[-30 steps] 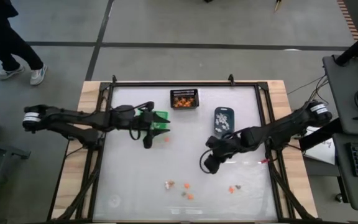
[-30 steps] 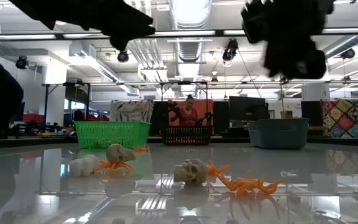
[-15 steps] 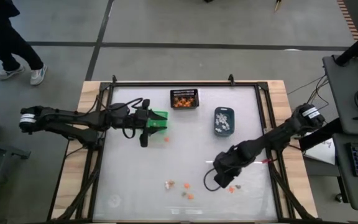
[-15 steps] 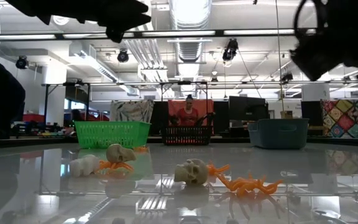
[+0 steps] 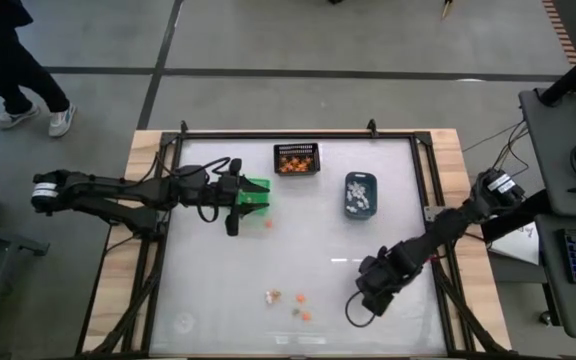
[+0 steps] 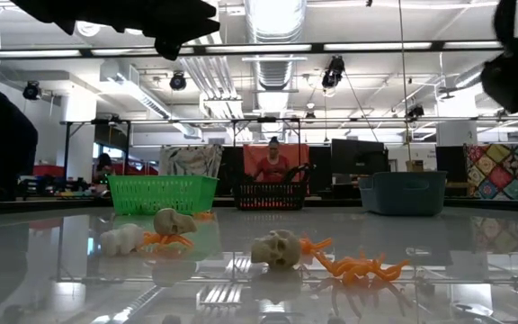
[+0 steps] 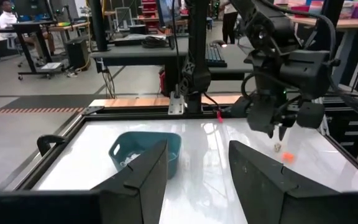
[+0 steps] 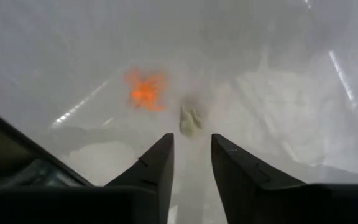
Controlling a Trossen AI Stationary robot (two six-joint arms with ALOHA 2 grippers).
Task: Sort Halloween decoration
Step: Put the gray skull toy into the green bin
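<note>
Tiny Halloween trinkets lie on the white table. An orange one [image 8: 145, 92] and a pale tan one [image 8: 191, 119] rest just beyond my right gripper [image 8: 191, 142]. It points steeply down over them near the table's near right [image 5: 368, 300], open, touching nothing. More trinkets lie near the front: three pale ones [image 5: 273, 296] and three orange ones [image 5: 299, 297], [image 5: 305, 315]. The low view shows them as skulls [image 6: 275, 247] and orange spiders [image 6: 358, 265]. My left gripper [image 5: 233, 218] hangs open and level beside the green bin [image 5: 256, 192].
A black mesh bin [image 5: 296, 158] with orange pieces stands at the far middle. A blue-grey bin [image 5: 360, 194] with pale pieces sits right of it. One orange trinket [image 5: 268, 224] lies near the green bin. A person stands beyond the table's far left corner [image 5: 8, 60].
My right gripper has swung from the middle of the table toward its near right edge. It has sunk and tipped from a slant to pointing steeply down over the orange and tan trinkets.
</note>
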